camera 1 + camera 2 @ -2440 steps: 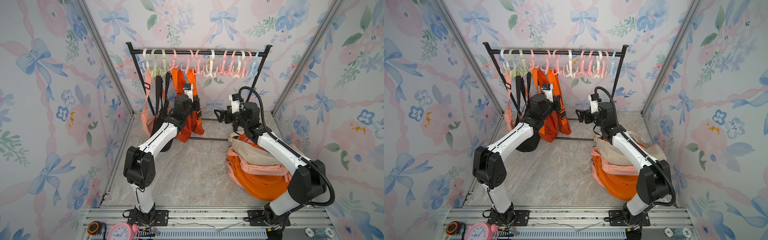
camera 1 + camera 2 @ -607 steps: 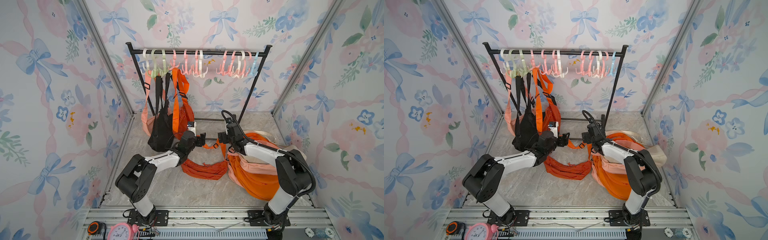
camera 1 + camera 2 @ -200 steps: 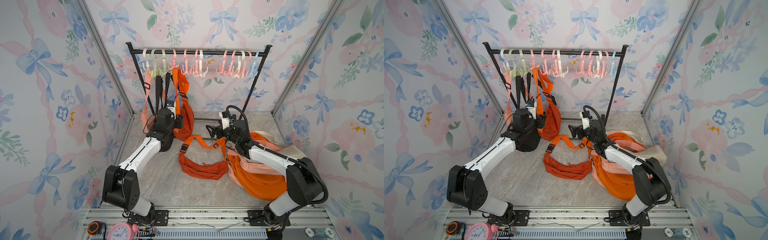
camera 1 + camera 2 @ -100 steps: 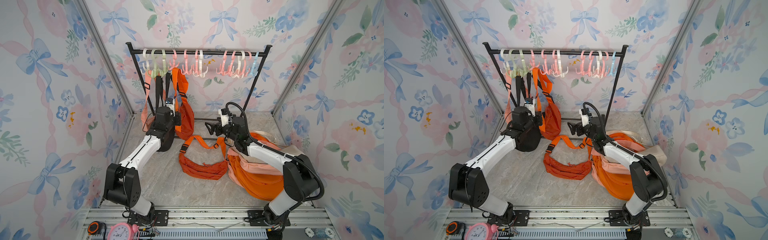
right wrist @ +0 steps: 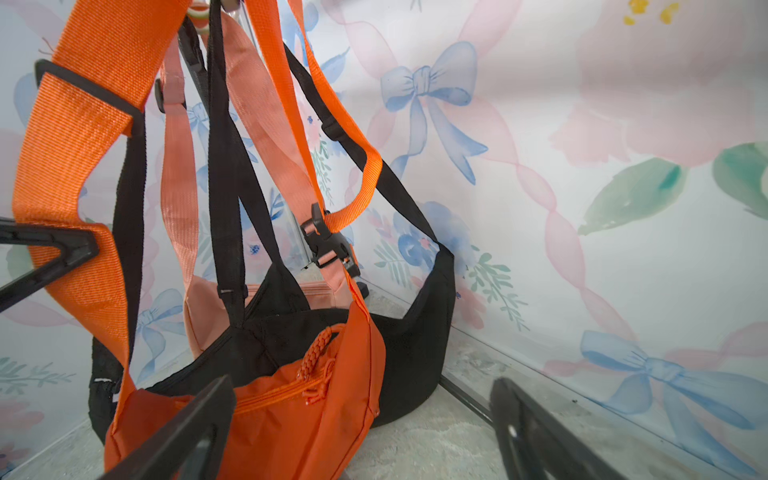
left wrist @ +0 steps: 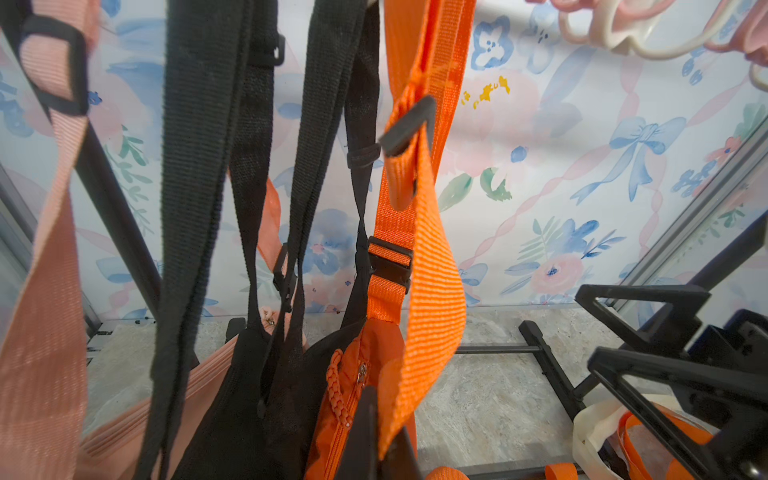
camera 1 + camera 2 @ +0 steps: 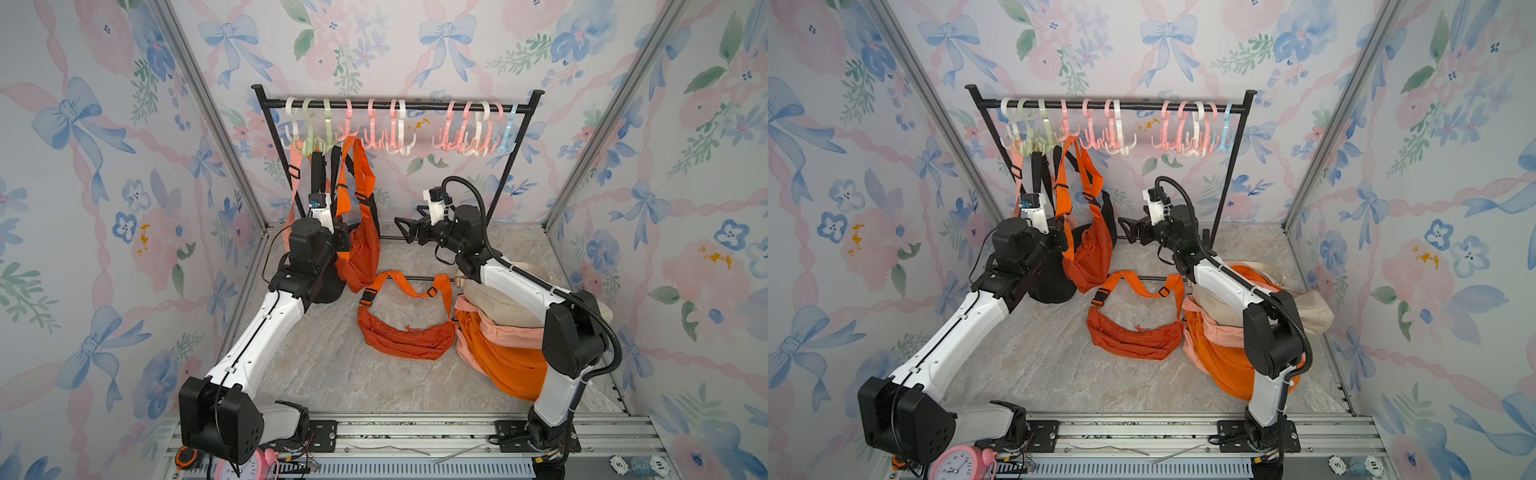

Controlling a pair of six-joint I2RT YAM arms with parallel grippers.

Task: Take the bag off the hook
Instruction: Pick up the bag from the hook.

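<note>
An orange bag [image 7: 364,257] [image 7: 1089,259] hangs by its orange strap [image 6: 428,266] from a pink hook [image 7: 348,132] [image 7: 1068,133] on the black rack rail [image 7: 399,107]. My left gripper [image 7: 341,243] [image 6: 383,432] is shut on that strap just above the bag's zipper. To the right of the bag, my right gripper [image 7: 402,231] [image 7: 1126,229] [image 5: 361,388] is open and faces its end; the orange bag [image 5: 291,407] is clear of both fingers.
A black bag [image 7: 328,286] and a pink bag's strap [image 7: 293,178] hang beside the orange one. Another orange bag [image 7: 405,332] lies on the floor. A pile of orange, pink and cream bags [image 7: 503,332] sits under my right arm. Several bare hooks [image 7: 469,141] hang on the rail.
My left gripper has closed on the orange strap. My right gripper has risen a little and moved closer to the hanging bag.
</note>
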